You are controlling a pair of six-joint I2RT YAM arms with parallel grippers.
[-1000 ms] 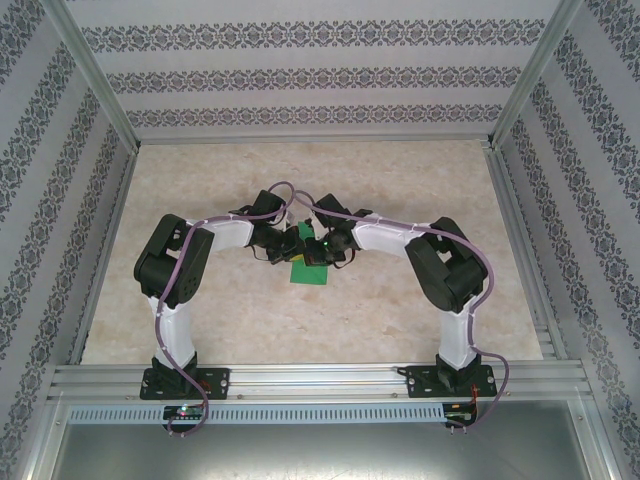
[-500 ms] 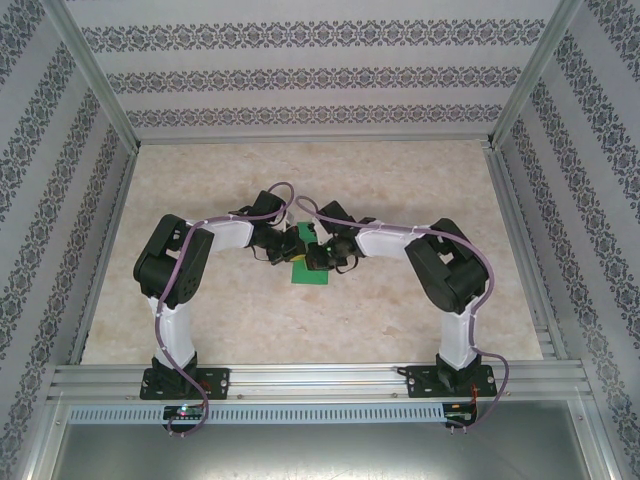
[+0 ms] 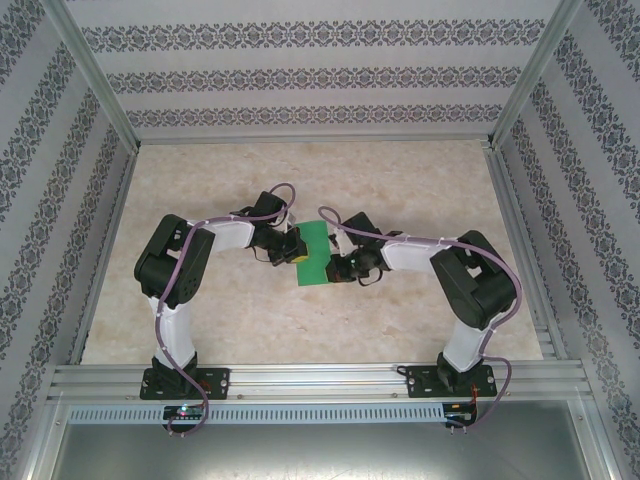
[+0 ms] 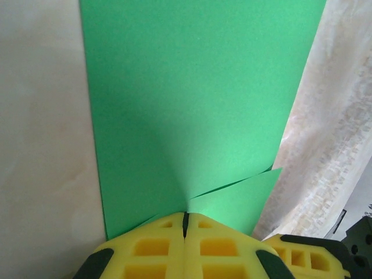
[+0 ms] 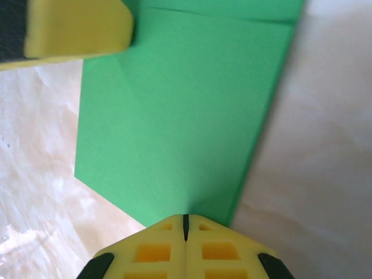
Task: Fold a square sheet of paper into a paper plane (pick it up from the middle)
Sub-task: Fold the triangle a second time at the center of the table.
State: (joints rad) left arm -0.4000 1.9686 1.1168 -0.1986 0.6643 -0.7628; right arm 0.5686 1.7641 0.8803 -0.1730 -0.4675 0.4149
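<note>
The square sheet of paper (image 3: 316, 250) is bright green, folded into a tall strip, and lies at the middle of the table between the two grippers. My left gripper (image 3: 296, 246) is at its left edge. In the left wrist view, the left gripper (image 4: 186, 218) is shut with the paper (image 4: 197, 104) running into its tip, and a lower flap (image 4: 244, 197) splays out to the right. My right gripper (image 3: 337, 268) is at the strip's lower right. In the right wrist view, the right gripper (image 5: 186, 220) is shut, its tip at the near edge of the paper (image 5: 186, 116).
The marble-patterned table (image 3: 420, 190) is walled by patterned panels on three sides, with an aluminium rail (image 3: 320, 380) along the front. A yellow finger (image 5: 75, 26) of the left gripper shows in the right wrist view.
The right arm has swung to the right and its gripper has drawn off the paper toward the lower right edge, uncovering most of the green strip. The left gripper has stayed put.
</note>
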